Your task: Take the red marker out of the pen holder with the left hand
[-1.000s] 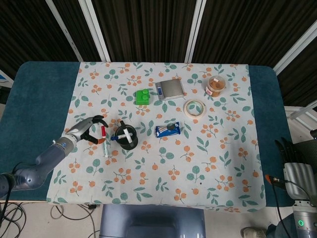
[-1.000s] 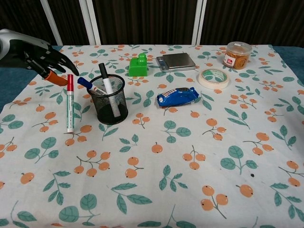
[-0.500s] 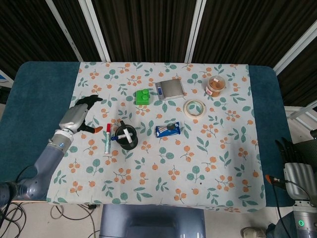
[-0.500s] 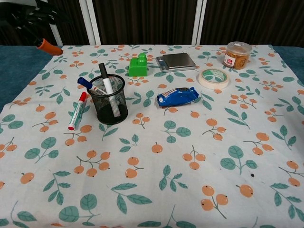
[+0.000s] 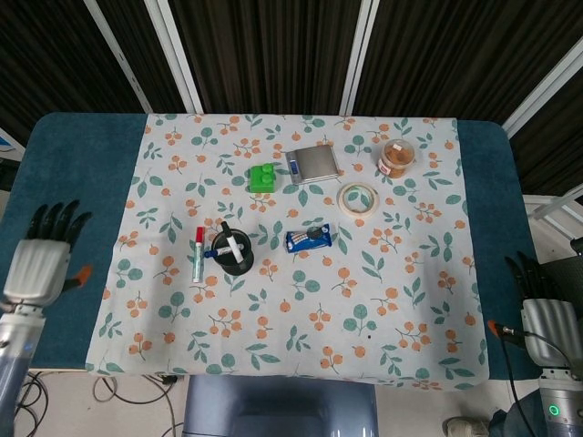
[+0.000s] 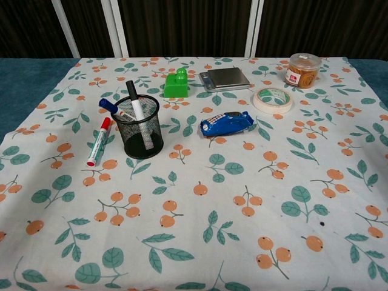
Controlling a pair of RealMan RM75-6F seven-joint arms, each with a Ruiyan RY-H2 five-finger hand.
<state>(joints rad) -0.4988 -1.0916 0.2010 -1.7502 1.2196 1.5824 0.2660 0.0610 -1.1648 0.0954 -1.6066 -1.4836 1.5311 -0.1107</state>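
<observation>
Head view alone shows left robot hand [image 5: 41,264] (empty).

A teal surface [image 5: 77,182] carries a white cloth printed with leaves and orange fruit [image 5: 392,300], while dark vertically ribbed panels [image 5: 264,45] divided by slanting white bars [image 5: 178,55] rise behind it, and cables [image 5: 27,391] trail on the pale floor below.

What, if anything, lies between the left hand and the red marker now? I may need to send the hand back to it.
Nothing visible does. The red marker lies flat on the cloth, just left of the pen holder. The left hand is above the table's blue left part, with only bare cloth and blue tabletop between.
</observation>
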